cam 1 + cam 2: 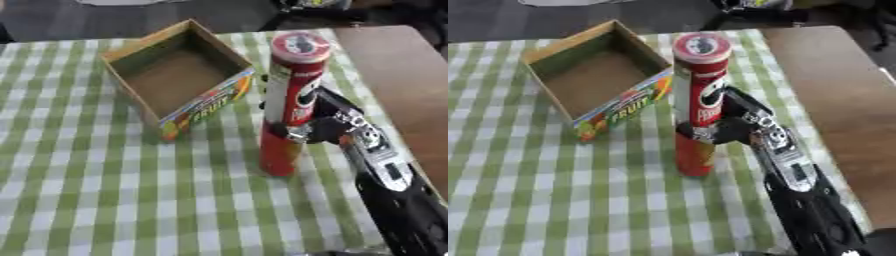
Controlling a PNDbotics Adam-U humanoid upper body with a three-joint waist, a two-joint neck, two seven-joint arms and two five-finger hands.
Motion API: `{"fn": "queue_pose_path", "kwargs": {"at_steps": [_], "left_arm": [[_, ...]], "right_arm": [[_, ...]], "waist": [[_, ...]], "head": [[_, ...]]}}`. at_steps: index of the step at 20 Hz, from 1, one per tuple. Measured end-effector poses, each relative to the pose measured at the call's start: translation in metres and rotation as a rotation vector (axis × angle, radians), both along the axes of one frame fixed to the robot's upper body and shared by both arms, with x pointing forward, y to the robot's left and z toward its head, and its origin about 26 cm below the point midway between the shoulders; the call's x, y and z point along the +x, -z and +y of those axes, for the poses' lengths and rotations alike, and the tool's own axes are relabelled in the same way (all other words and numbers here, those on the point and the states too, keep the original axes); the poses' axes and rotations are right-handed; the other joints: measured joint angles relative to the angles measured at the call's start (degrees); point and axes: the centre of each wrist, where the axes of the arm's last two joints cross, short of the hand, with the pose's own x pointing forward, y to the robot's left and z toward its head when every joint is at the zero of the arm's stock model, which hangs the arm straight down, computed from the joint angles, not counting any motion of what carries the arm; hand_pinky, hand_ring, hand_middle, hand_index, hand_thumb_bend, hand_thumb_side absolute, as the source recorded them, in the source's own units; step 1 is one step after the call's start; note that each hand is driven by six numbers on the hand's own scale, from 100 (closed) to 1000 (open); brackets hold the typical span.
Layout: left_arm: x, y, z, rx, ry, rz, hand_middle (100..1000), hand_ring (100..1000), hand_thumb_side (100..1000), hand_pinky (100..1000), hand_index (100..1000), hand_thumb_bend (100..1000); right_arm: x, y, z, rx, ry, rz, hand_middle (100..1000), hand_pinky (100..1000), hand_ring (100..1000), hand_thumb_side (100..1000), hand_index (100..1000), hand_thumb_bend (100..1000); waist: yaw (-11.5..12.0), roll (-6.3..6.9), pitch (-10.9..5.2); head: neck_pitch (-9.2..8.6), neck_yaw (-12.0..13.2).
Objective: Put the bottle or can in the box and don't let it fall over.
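right hand point(302, 131) curled round upright red can point(293, 95), beside open box point(179, 75)

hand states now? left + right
Left: not in view.
Right hand: shut on the red can, gripping its middle; the can stands upright on the checked cloth, beside the open box.

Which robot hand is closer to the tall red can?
The right. The right hand reaches in from the lower right, its fingers curled round the middle of the tall red can, which stands upright on the tablecloth. The left hand shows in neither view.
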Motion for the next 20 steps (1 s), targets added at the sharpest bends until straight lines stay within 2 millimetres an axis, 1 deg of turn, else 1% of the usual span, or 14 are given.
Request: {"fn": "queue_pose_path", "kwargs": {"at_steps": [1, 3, 4, 6, 7, 11, 12, 14, 18, 20], "left_arm": [[0.0000, 0.0000, 0.0000, 0.000, 0.000, 0.000, 1000, 1000, 784, 1000, 822, 210], [0.0000, 0.0000, 0.0000, 0.000, 0.000, 0.000, 1000, 1000, 784, 1000, 820, 210], [0.0000, 0.0000, 0.0000, 0.000, 0.000, 0.000, 1000, 1000, 784, 1000, 820, 210], [-0.0001, 0.0001, 0.0000, 0.000, 0.000, 0.000, 1000, 1000, 784, 1000, 819, 209], [-0.0002, 0.0002, 0.0001, 0.000, 0.000, 0.000, 1000, 1000, 783, 1000, 818, 209], [-0.0003, 0.0004, 0.0001, 0.000, 0.000, 0.000, 1000, 1000, 783, 1000, 817, 208], [-0.0003, 0.0004, 0.0001, 0.001, 0.001, 0.000, 1000, 1000, 784, 1000, 817, 207], [-0.0004, 0.0005, 0.0002, 0.001, 0.001, 0.000, 1000, 1000, 784, 1000, 817, 207], [-0.0007, 0.0009, 0.0003, 0.003, 0.002, 0.002, 1000, 1000, 783, 1000, 816, 206], [-0.0007, 0.0009, 0.0003, 0.004, 0.002, 0.002, 1000, 1000, 783, 1000, 816, 205]], "right_arm": [[0.0000, 0.0000, 0.0000, 0.003, 0.001, 0.001, 1000, 478, 671, 100, 578, 342], [0.0000, 0.0001, 0.0001, 0.017, 0.007, 0.004, 1000, 453, 642, 100, 513, 279], [0.0000, 0.0001, 0.0002, 0.024, 0.010, 0.006, 997, 435, 610, 100, 487, 230], [0.0000, 0.0004, 0.0009, 0.040, 0.016, 0.010, 964, 411, 586, 100, 446, 129], [0.0000, 0.0006, 0.0013, 0.049, 0.021, 0.013, 954, 403, 576, 100, 426, 122], [0.0001, 0.0006, 0.0012, 0.076, 0.052, 0.023, 929, 385, 551, 100, 354, 168], [0.0001, 0.0006, 0.0012, 0.083, 0.061, 0.025, 920, 377, 543, 100, 320, 196], [0.0001, 0.0005, 0.0011, 0.097, 0.079, 0.030, 904, 370, 531, 100, 273, 214], [0.0003, -0.0002, 0.0013, 0.120, 0.114, 0.029, 873, 362, 514, 100, 236, 243], [0.0005, -0.0009, 0.0014, 0.132, 0.128, 0.024, 841, 355, 497, 100, 218, 250]], "waist": [[0.00, 0.01, 0.00], [-0.01, 0.05, 0.01], [-0.01, 0.06, 0.01], [-0.01, 0.06, 0.01], [-0.02, 0.06, 0.01], [-0.05, 0.06, 0.01], [-0.05, 0.06, 0.01], [-0.06, 0.06, 0.01], [-0.09, 0.06, 0.01], [-0.10, 0.06, 0.01]], "head": [[-0.09, 0.00], [-0.12, 0.01], [-0.13, 0.01], [-0.14, 0.02], [-0.15, 0.02], [-0.16, 0.04], [-0.16, 0.04], [-0.16, 0.05], [-0.16, 0.09], [-0.16, 0.12]]}}
